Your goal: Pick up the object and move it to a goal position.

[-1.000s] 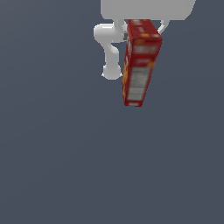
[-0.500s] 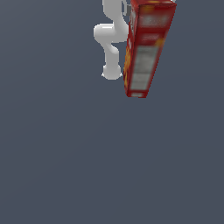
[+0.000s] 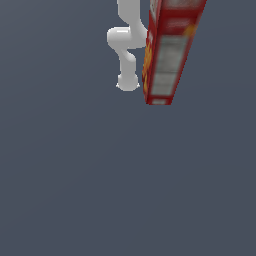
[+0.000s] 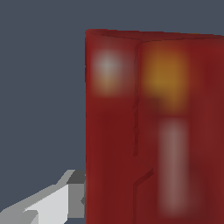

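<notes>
The object, a slim red carton point(image 3: 167, 55) with a pale printed panel and yellow-orange marks, hangs in the air near the top of the exterior view. Its upper end is cut off by the picture's edge. Seen close in the wrist view, the carton point(image 4: 153, 122) fills most of the picture as a blurred red face. My gripper point(image 4: 148, 197) is shut on it. One grey finger point(image 4: 65, 199) presses against the carton's side, and the other finger is hidden behind the carton. In the exterior view the gripper lies out of frame.
The white arm's links and base point(image 3: 125, 45) stand behind the carton, on the exterior view's left of it. A plain dark grey floor point(image 3: 125, 190) spreads below.
The carton has risen in the exterior view and looms larger. Its top and the gripper holding it have passed out of frame.
</notes>
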Robot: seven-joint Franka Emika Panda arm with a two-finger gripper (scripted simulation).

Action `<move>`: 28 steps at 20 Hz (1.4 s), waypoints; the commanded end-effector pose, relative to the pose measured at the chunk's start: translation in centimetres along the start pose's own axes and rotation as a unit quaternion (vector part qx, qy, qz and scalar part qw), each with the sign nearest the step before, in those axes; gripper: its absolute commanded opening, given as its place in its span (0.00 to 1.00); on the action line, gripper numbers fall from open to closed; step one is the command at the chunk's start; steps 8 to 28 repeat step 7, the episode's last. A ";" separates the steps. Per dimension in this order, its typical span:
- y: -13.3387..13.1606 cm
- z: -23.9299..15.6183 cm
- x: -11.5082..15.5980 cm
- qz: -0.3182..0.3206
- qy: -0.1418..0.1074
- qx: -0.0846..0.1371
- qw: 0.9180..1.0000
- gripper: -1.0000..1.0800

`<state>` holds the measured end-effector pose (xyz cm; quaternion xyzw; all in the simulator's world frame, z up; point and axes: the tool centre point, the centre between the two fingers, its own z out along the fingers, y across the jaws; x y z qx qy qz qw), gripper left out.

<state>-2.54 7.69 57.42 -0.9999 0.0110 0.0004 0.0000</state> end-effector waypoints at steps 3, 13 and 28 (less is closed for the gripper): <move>0.0 -0.6 0.1 0.000 0.001 0.000 1.000 0.00; 0.0 -0.7 0.2 0.000 0.001 0.000 1.000 0.00; 0.0 -0.7 0.2 0.000 0.001 0.000 1.000 0.00</move>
